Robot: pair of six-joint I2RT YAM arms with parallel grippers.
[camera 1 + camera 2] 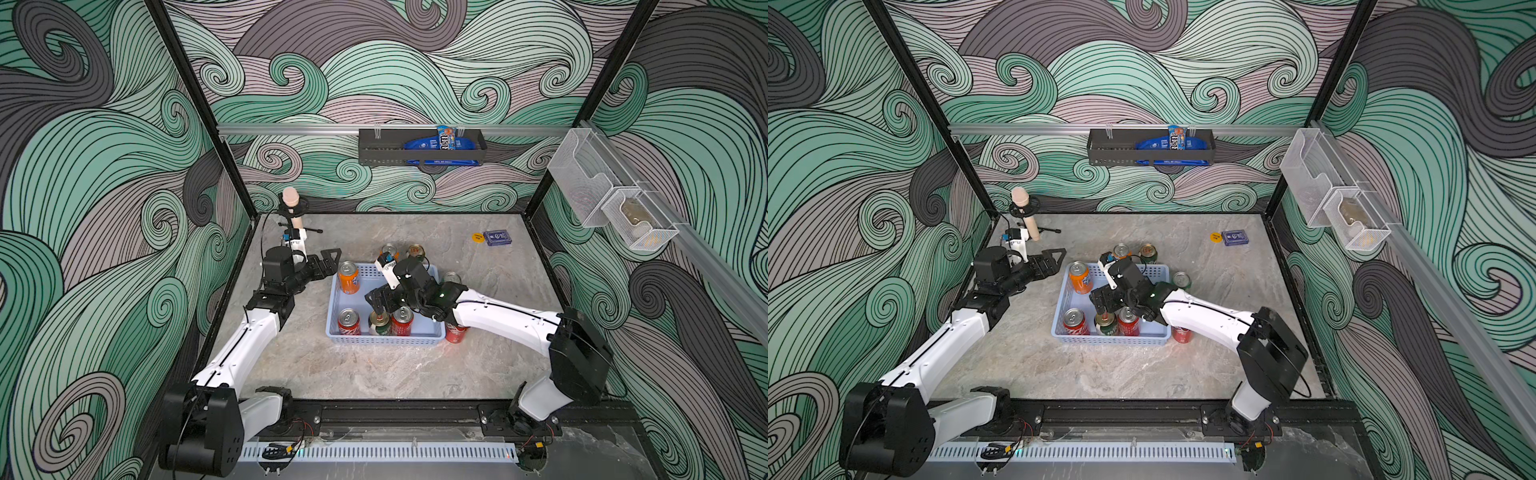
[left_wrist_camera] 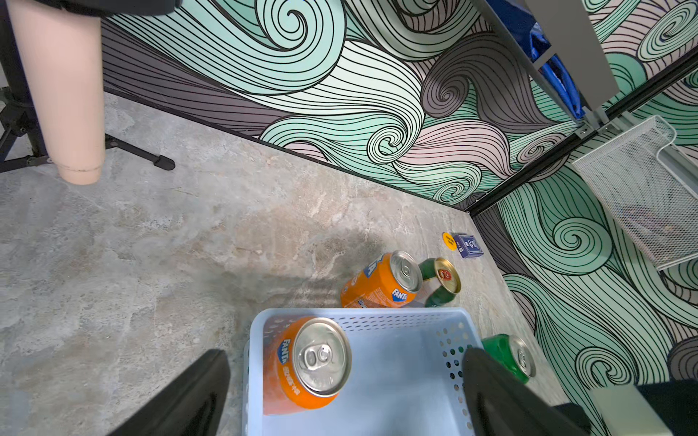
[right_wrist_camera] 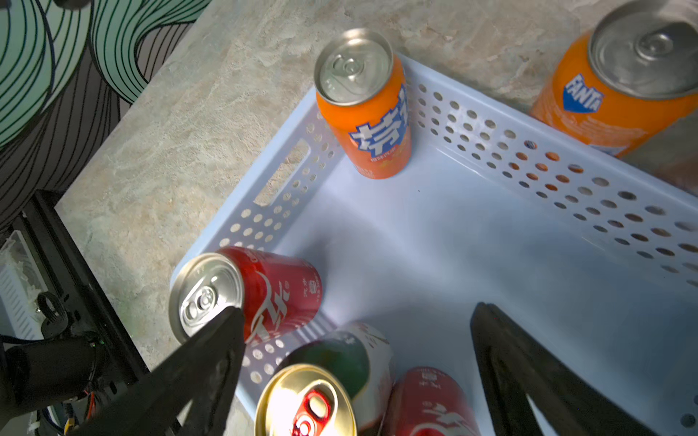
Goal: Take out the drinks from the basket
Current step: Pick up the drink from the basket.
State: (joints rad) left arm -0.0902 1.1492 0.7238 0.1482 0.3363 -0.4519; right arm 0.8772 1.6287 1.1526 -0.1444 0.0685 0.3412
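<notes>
Directly beneath the right pincer [image 3: 357,309], jaws spread wide, stands the gold-topped green-and-cream can [image 3: 306,404] in the light-blue basket [image 3: 491,151]; the left pincer [image 2: 345,353] gapes too.

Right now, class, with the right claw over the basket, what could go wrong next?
1. The right claw hangs open over the gold-topped can, which stands close between the corner red can and the inner red can; closing may tip either.
2. The outer red can stands on the table outside the basket, beneath the right arm; pulling back could knock it over.
</notes>
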